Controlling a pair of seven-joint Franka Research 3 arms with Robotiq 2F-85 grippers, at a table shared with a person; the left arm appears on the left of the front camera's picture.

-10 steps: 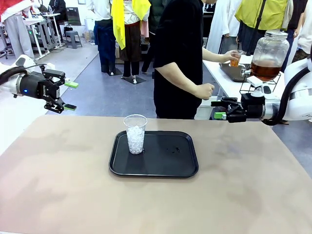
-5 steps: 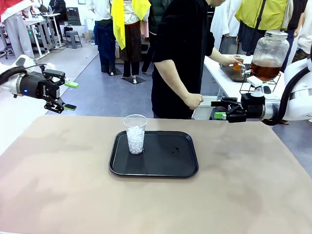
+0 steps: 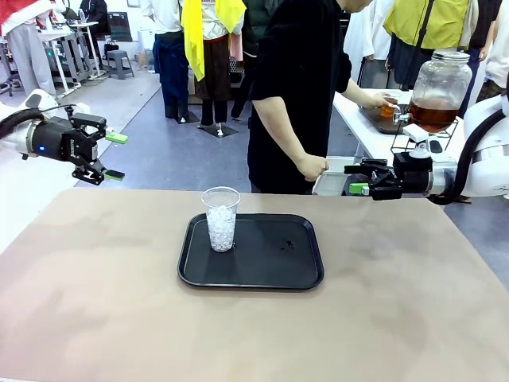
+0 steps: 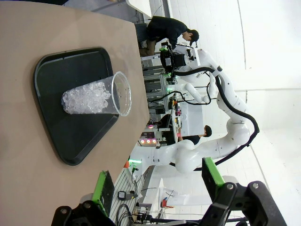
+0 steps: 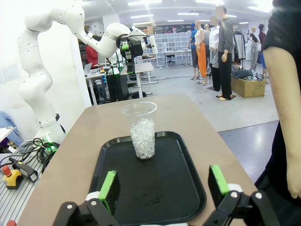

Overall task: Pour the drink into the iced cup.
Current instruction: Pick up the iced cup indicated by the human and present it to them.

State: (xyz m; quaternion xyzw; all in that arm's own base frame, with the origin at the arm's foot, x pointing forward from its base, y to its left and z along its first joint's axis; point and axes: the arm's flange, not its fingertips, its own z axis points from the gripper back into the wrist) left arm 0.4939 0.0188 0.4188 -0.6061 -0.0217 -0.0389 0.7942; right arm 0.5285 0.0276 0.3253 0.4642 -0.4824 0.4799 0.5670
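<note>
- Left gripper (image 3: 115, 157): in the air off the table's (image 3: 95, 302) far-left corner, fingers pointing toward the middle. Jaws wide apart, green pads (image 3: 116, 138) bare, nothing between them and nothing touched. The left wrist view agrees: left gripper (image 4: 158, 183) spread, with only open space across the gap.
- Tray (image 3: 262, 280): black, flat on the table, about mid-width and nearer the far edge than the near edge.
- Iced cup (image 3: 221, 219): clear plastic, upright on the tray's left half, toward its far-left corner. White ice cubes fill roughly the lower two thirds. No amber liquid in it. Both wrist views show the same cup (image 4: 96, 98) (image 5: 142, 129), well apart from either gripper.
- Person (image 3: 294, 87): in black, standing beyond the far edge and turned to a side table. One hand (image 3: 312, 165) hangs low near the far edge. The other holds a small cup (image 3: 387, 106) on the side table's tray.
- Right gripper (image 3: 355, 179): off the table's far-right corner, level, pointing toward the middle and near the person's low hand. In the right wrist view the right gripper (image 5: 163, 182) has its jaws fully parted, the tray (image 5: 178, 179) showing through the gap, holding nothing.
- Drink (image 3: 433, 115): amber-brown, in the bottom half of the glass dispenser jar (image 3: 439, 89) on the side table, behind the right arm and well apart from the iced cup.
</note>
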